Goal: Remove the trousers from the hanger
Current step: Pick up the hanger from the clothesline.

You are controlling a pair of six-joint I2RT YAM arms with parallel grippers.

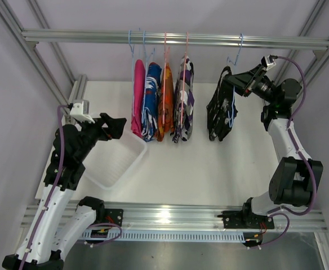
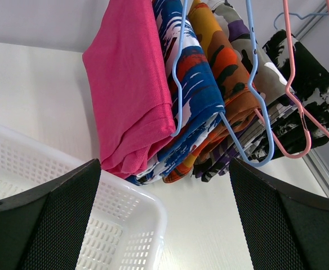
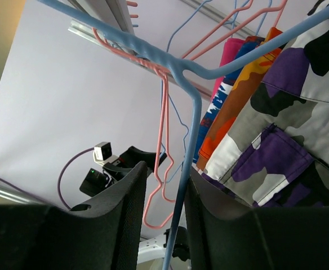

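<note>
Toward the right end of the rail (image 1: 209, 39), the black trousers (image 1: 221, 115) hung long-axis down on a blue hanger (image 3: 188, 140). The nearer right gripper (image 1: 231, 79) straddled its wire just under the rail, jaws parted, not clamped.
</note>
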